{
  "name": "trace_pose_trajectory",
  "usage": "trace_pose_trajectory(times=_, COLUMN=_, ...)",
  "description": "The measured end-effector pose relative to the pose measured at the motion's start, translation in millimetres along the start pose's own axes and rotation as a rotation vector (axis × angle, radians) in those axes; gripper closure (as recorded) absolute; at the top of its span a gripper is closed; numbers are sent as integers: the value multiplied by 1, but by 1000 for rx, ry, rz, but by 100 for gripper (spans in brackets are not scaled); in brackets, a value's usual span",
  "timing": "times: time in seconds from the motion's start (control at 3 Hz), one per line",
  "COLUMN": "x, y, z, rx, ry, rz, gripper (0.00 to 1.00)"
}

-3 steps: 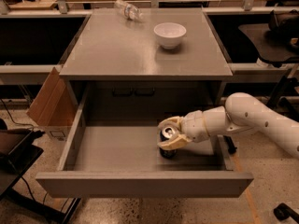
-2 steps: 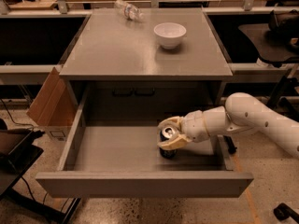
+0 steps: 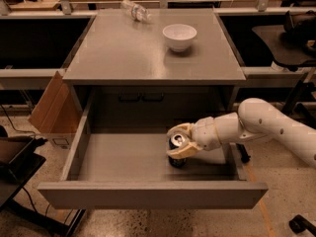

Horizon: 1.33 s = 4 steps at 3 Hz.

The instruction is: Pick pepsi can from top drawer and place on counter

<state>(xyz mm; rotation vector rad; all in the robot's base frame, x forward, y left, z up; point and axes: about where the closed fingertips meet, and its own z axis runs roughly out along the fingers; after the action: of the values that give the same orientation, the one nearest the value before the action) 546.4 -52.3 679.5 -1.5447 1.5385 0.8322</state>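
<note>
Reaching in over the drawer's right wall, is the gripper (image 3: pixel 178 141) holding anything?
— Yes. Its fingers (image 3: pixel 181 130) are clasped round the pepsi can (image 3: pixel 177 161), one on either side just under the silver top. The can stands upright on the floor of the top drawer (image 3: pixel 123 158), towards the right front corner.
— Why a side grasp?
— I'd say it keeps the can upright for setting down on the counter (image 3: pixel 143 58).
— Room to move?
— Straight up is open, since the drawer is pulled well clear of the counter's front edge. That edge is what the can must clear. The white bowl (image 3: pixel 179 36) sits towards the back right and a clear bottle (image 3: pixel 134 10) lies at the back edge, so the front half is the likely landing spot.
</note>
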Motion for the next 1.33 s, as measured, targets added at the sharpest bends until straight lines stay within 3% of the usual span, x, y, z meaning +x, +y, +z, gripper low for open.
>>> trace_pose_trajectory(times=1.33, x=0, y=0, z=0, rx=0, ry=0, rz=0, gripper=100)
